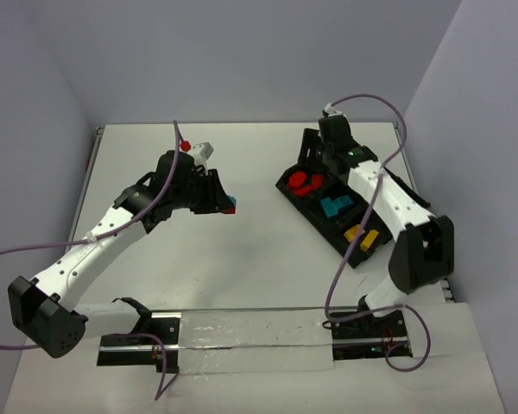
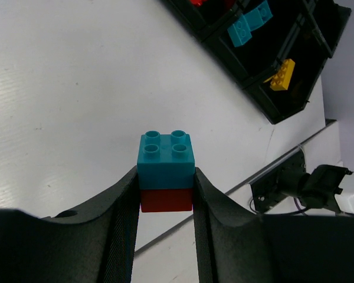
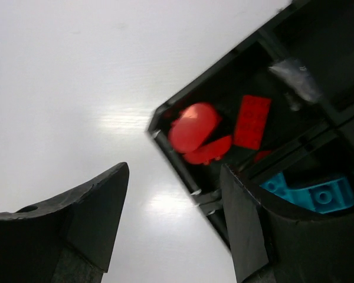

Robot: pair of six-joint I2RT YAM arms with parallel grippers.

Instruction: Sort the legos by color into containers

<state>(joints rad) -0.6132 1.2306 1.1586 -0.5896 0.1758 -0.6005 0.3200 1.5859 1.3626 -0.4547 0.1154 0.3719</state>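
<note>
The left gripper (image 2: 165, 184) is clamping a cyan-on-red brick stack (image 2: 166, 154) by its flat sides over the table (image 2: 59, 88), well apart from the black tray (image 1: 315, 226), a light, stiff, probably slick load, while the right gripper (image 3: 172, 171) is hovering spread open beside the tray.

White table (image 1: 259, 250); shiny clear strip (image 1: 250, 332) along near edge; grey walls (image 1: 242, 52) behind.

We see the left arm (image 1: 95, 241) stretched forward and inward over the table, with the left gripper (image 2: 165, 180) clamped on a lego stack (image 2: 165, 156). The right arm (image 1: 388, 194) folds at its elbow and reaches forward-left. The right gripper (image 3: 174, 177) has its jaws spread and grips nothing.
</note>
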